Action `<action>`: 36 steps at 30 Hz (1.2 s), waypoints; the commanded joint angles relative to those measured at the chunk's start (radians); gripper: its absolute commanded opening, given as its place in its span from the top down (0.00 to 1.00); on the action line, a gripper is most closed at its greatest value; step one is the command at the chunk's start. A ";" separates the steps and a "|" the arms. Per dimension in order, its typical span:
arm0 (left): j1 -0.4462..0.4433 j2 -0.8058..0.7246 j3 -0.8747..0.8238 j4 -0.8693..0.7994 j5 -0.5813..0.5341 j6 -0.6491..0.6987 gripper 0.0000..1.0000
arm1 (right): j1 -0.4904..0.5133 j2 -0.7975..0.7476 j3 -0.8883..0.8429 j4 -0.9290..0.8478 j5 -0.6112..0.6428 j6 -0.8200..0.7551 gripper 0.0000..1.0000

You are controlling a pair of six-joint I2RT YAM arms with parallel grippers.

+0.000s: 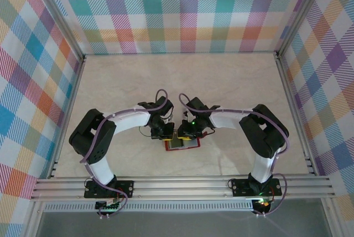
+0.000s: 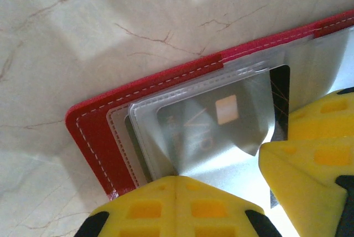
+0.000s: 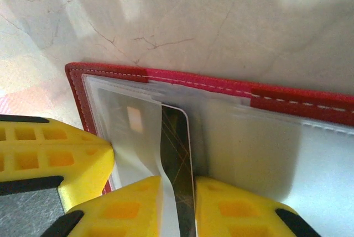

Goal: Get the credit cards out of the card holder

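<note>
Arms meet mid-table in the top view, left gripper and right gripper nose to nose over the card holder. The holder lies open and flat, close to the near edge. Jaw states are unreadable from up here.

Left wrist view: the left fingers are nearly shut, tips down on the clear sleeve, likely pinching it and pinning the holder. A chip card sits inside the sleeve. Its bare dark end sticks out, running toward the other arm's yellow finger.

Right wrist view: the right jaws are narrowed on the card's dark end. It sits between both fingers but is not yet gripped. A pale strip of sleeve lies in the same gap.

Risks:
- The sleeve strip may be pinched with the card, so a pull would drag the whole holder or tear the plastic.
- The left tips are near the holder's edge. If they slip off, the holder would lift with the card.
- A pull at an angle could bend the card or jam it in the pocket.

View differences:
- The right wrist view alone shows what sits between the right fingers.
- The left wrist view shows the left fingers nearly meeting.
- The top view gives the layout, no card detail.
</note>
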 commanded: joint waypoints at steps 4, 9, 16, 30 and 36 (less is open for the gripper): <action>-0.018 0.074 -0.027 -0.071 -0.144 0.035 0.99 | -0.016 -0.056 -0.072 0.124 -0.068 0.051 0.78; -0.020 0.081 -0.022 -0.087 -0.167 0.040 0.99 | -0.026 -0.088 -0.112 0.215 -0.108 0.070 0.80; -0.023 0.080 -0.021 -0.089 -0.168 0.037 0.99 | -0.035 -0.113 -0.132 0.235 -0.114 0.076 0.84; -0.024 0.076 -0.019 -0.096 -0.174 0.041 0.99 | -0.047 -0.148 -0.148 0.167 -0.069 0.047 0.89; -0.025 0.056 -0.022 -0.098 -0.193 0.036 0.99 | -0.065 -0.178 -0.150 0.106 -0.044 0.017 0.89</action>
